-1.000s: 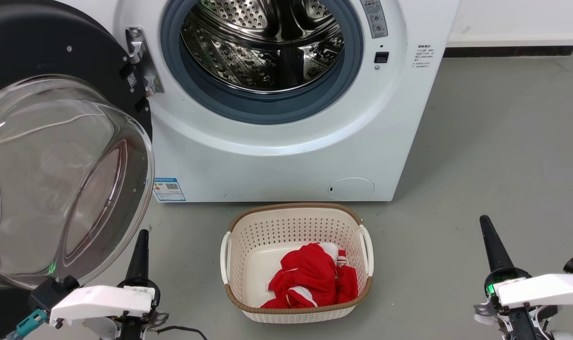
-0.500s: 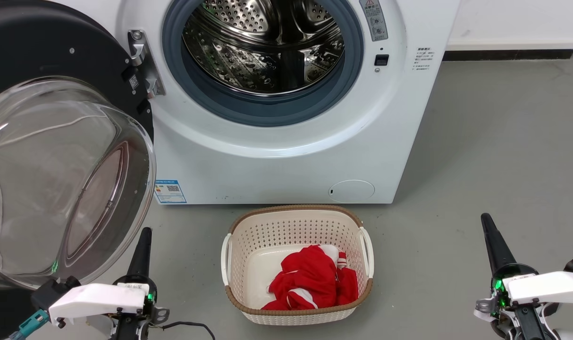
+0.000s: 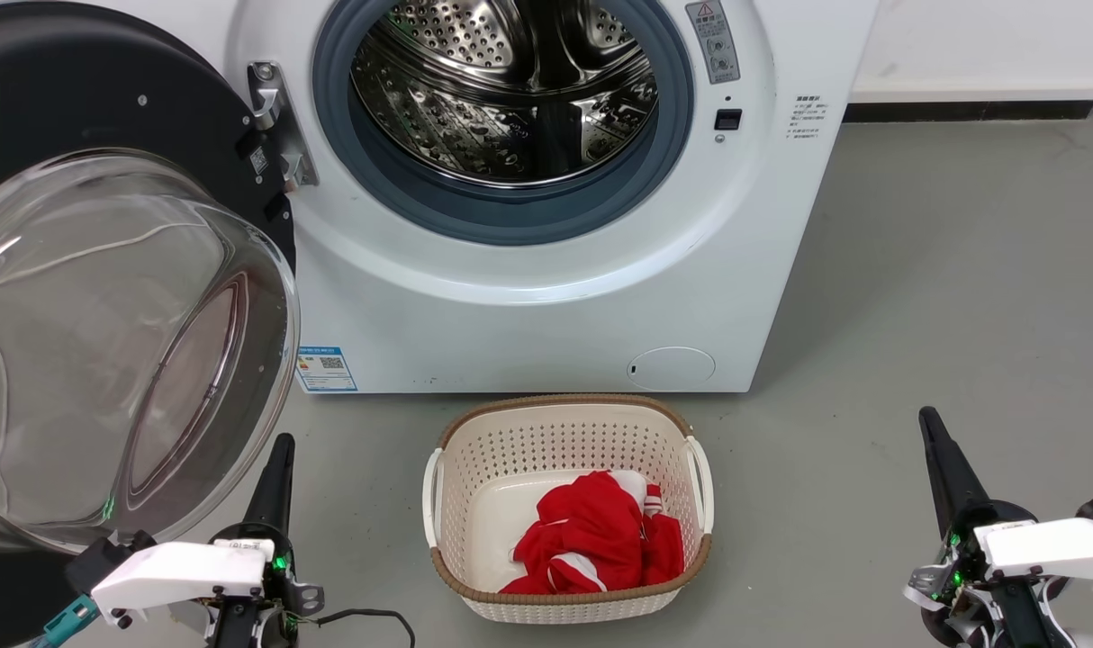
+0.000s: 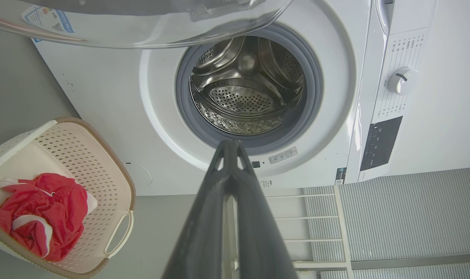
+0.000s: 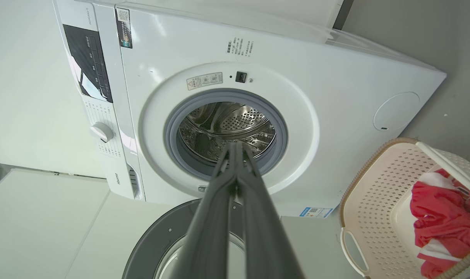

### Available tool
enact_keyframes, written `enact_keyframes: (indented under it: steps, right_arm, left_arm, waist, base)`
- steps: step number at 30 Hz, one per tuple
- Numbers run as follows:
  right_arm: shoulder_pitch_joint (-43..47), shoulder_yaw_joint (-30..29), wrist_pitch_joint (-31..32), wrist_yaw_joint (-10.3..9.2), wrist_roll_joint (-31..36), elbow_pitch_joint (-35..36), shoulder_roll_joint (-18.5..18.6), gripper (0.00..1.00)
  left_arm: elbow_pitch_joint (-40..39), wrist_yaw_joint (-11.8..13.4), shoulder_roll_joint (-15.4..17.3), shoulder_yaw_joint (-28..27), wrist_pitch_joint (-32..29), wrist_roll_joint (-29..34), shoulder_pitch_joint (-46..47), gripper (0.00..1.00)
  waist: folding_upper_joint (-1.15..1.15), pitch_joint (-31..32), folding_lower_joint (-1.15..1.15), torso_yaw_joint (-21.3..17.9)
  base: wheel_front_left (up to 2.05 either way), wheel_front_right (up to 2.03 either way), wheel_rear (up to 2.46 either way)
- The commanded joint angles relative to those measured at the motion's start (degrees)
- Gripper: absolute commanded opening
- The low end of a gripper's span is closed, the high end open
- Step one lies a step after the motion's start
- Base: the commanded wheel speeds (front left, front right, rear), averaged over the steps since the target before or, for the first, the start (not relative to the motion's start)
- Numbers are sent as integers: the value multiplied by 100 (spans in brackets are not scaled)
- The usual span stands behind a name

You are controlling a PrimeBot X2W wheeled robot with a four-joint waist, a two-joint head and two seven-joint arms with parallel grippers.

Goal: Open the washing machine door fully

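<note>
Washing machine door point(image 3: 78, 99) stands swung wide; we judge the job done.
Our left end effector point(image 3: 281, 450) and right end effector point(image 3: 932, 427) hang closed and empty, off it. Our head camera has drifted since a second ago; the door has not moved. Round, with no long axis, it hangs left of the hinge point(image 3: 272, 117), glass bowl point(image 3: 105, 342) bulging towards us.

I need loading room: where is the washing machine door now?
Head view, left side: the round black-rimmed glass washing machine door stands open, left of the steel drum mouth, near the left gripper.
</note>
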State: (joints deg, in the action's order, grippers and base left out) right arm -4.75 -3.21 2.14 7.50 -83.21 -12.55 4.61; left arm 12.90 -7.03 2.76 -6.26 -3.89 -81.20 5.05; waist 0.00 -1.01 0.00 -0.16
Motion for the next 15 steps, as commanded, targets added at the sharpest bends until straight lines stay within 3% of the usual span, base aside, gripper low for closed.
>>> enact_keyframes:
  steps: [1, 15]
  right_arm:
    - [-99, -21, 38, -1, -109, 1, 10, 0]
    - [-145, -84, 187, -1, -710, -89, -9, 0]
  left_arm:
    - [4, -21, 17, -24, -25, -105, 102, 0]
    - [82, -47, 18, -34, -184, -722, 125, 0]
  waist:
    - [0, 3, 0, 1]
    - [0, 49, 0, 10]
  base:
    - [0, 0, 0]
    - [0, 0, 0]
